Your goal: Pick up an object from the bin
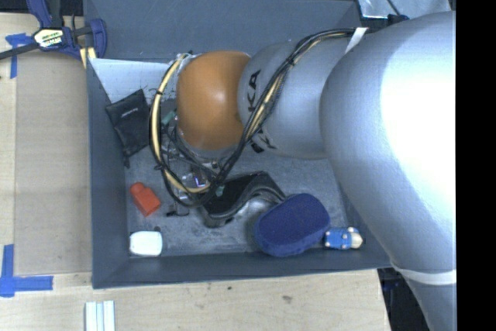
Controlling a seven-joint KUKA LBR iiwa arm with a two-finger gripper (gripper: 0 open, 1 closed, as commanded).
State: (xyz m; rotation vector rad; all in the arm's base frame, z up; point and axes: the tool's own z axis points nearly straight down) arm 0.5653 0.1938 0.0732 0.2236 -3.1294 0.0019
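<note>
My gripper (188, 176) is low in the bin's middle, under the wrist's orange cover, and most of it is hidden by cables. Just left of it lies a small orange-red block (145, 199). Right below it, a black curved object (232, 196) with a shiny patch rests on the floor, touching or nearly touching the gripper. A white rounded piece (146, 243) sits in the near left corner.
A black flat pouch (129, 121) leans on the left wall. A dark blue rounded cushion-like thing (290, 225) and a small blue, white and yellow toy (342, 239) lie along the near wall. The arm covers the bin's right half.
</note>
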